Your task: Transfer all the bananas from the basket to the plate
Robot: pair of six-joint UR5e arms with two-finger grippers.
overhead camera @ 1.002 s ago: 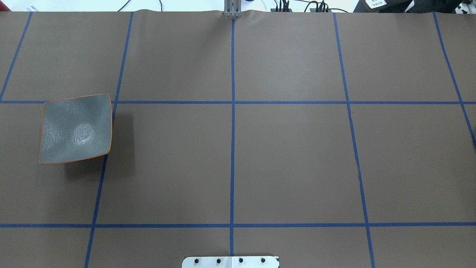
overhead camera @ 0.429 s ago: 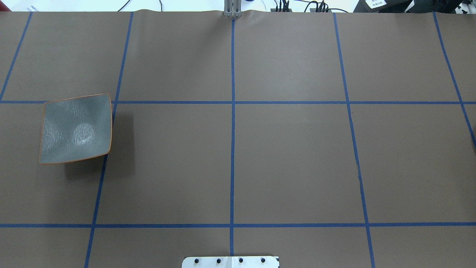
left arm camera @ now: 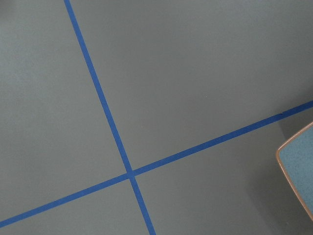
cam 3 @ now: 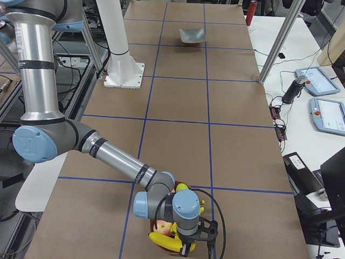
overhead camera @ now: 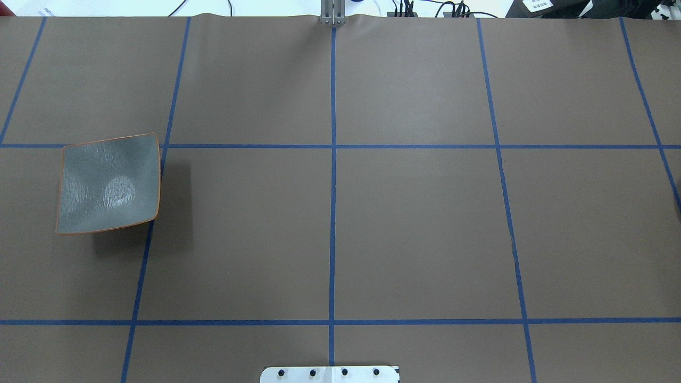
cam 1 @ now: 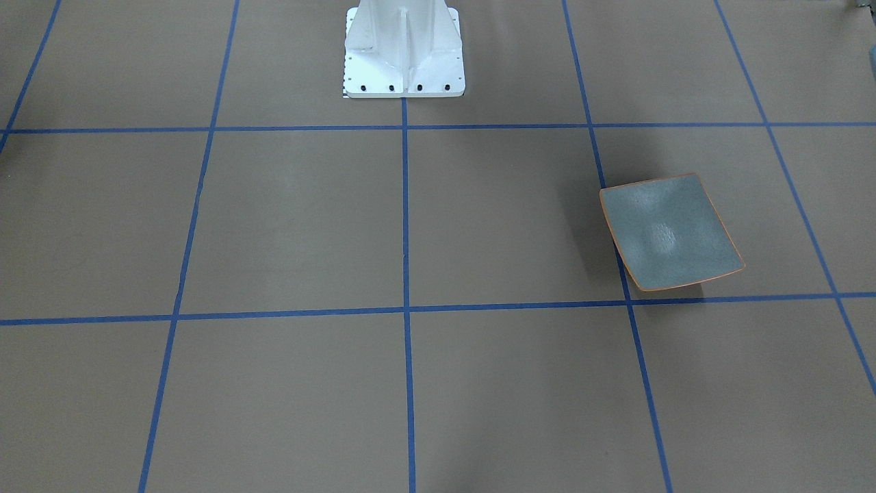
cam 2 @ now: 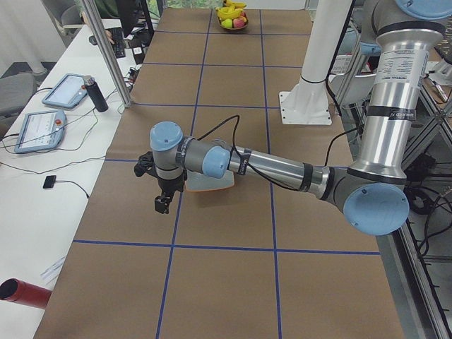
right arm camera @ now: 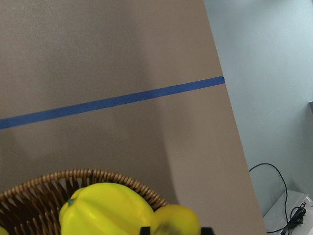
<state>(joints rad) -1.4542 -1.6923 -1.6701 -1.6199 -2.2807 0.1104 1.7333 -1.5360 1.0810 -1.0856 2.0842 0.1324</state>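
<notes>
Plate (overhead camera: 109,159) one; basket (right arm camera: 88,174) one; bananas (cam 2: 227,10) inside, count hidden.

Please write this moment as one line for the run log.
plate: empty | bananas: in basket | right hand: over basket | left hand: beside plate

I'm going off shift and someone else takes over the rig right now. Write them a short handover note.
Left gripper: hangs just beside the plate; open.
Right gripper: low over the basket, far from the plate; grip state unclear.
Bananas: in the basket.
Done: nothing; the plate is empty.
To do: carry every banana from the basket to the plate.
</notes>
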